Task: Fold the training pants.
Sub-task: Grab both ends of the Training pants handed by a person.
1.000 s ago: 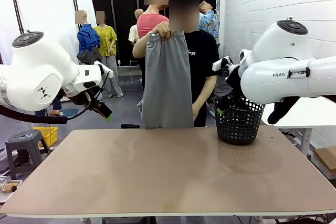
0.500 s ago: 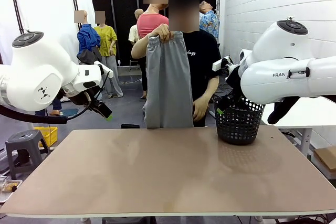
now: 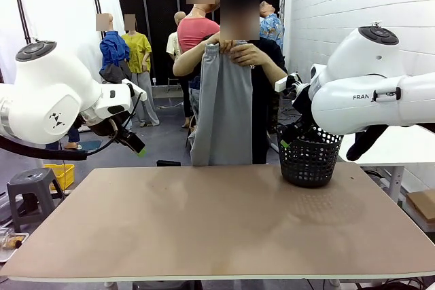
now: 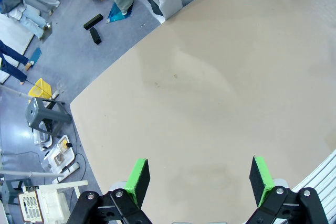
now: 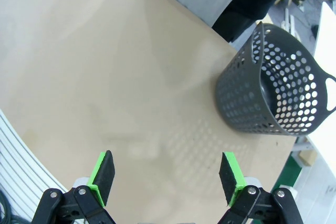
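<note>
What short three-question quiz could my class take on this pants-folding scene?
1. What holds up the light grey jersey training pants?
2. True or false: the black perforated plastic basket stands on the brown table.
3. The left gripper and right gripper are: A both open; B both shut; C one open, one shut.
Key: 1. The person's hands, at the waistband. 2. True. 3. A.

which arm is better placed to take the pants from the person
Left, marginally: the left gripper, open, has bare table up to the hanging pants; the right gripper hangs by the basket.
</note>
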### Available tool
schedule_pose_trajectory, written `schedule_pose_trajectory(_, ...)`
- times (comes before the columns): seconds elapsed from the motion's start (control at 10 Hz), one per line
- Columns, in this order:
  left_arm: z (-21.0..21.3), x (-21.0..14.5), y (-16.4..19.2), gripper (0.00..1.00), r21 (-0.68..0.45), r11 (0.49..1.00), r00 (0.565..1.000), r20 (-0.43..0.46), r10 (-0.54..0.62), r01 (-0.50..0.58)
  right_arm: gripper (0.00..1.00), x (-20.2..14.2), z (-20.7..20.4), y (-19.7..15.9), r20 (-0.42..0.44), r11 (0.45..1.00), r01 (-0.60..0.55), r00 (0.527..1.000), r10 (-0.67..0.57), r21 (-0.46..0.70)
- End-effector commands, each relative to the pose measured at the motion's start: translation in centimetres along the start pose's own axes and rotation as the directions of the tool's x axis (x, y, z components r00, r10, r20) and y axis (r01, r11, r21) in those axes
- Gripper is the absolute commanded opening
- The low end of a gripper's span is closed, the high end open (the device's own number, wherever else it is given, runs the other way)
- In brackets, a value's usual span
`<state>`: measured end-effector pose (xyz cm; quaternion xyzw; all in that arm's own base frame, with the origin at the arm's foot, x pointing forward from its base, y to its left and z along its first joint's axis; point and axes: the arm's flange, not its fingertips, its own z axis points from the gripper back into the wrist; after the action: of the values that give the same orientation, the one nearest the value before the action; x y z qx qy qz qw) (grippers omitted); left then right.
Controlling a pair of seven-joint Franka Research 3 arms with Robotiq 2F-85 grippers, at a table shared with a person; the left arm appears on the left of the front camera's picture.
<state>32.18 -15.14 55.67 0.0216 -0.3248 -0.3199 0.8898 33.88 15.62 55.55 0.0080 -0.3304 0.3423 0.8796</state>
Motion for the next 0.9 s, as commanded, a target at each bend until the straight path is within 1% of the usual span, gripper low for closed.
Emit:
schedule_pose_trajectory(0.0,0.02,0.31,0.09,1.00,-0.002,1.000,1.000,0.000,-0.001,0.001,1.00,0.08,-0.02,-0.11,-0.001,1.000,0.003,1.000,-0.003,-0.002)
schedule_pose_trajectory(0.8,0.02,0.31,0.09,1.00,-0.002,1.000,1.000,0.000,-0.001,0.001,1.00,0.08,-0.02,-0.11,-0.001,1.000,0.003,1.000,-0.003,-0.002)
